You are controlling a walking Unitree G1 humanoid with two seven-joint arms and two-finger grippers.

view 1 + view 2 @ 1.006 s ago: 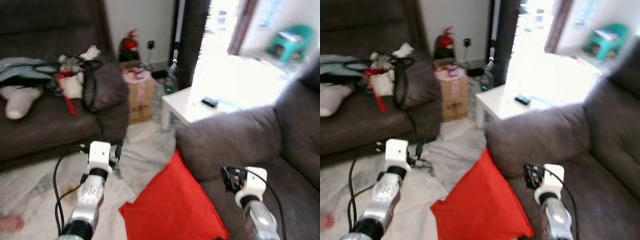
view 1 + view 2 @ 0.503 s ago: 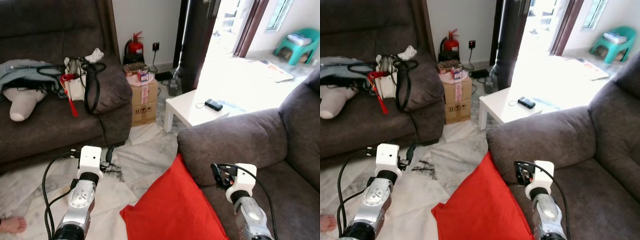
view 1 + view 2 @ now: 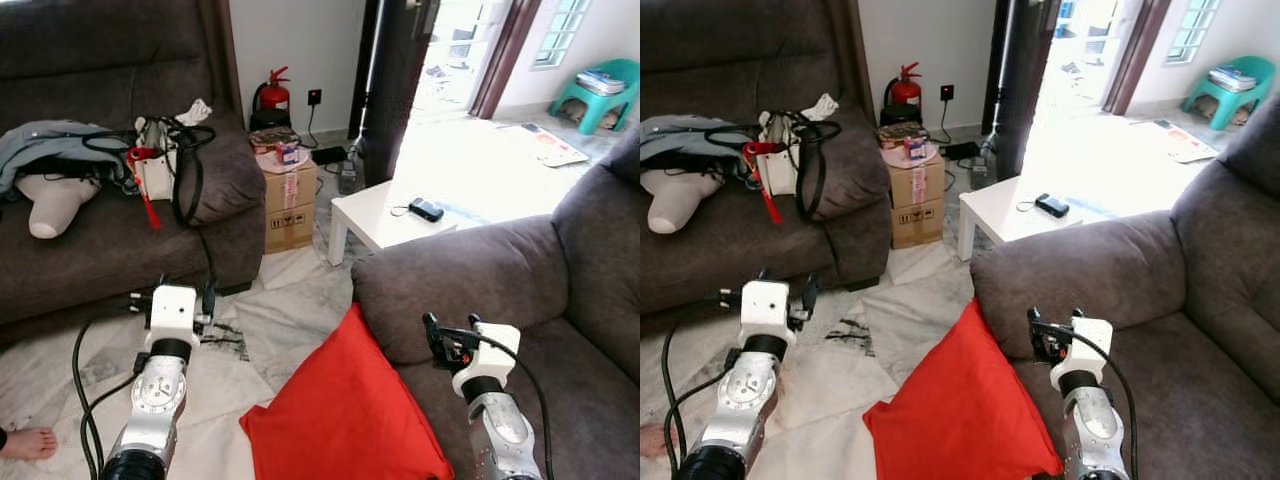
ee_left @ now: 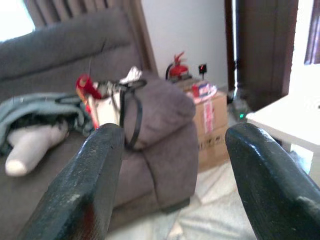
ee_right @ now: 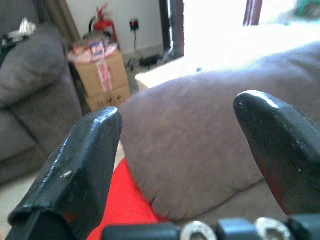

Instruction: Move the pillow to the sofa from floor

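Pincers raised, pillow below.

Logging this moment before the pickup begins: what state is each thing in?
Red pillow: on the floor, leaning against the sofa armrest.
Left hand: open, empty.
Right hand: open, empty, raised beside the armrest.
White handbag: on the other sofa's arm, straps hanging.
Cardboard box: closed, items on top.

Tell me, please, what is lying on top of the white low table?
A small dark device with a thin cord lies on the white table. The table's far end is washed out by daylight from the doorway, so anything there cannot be made out.
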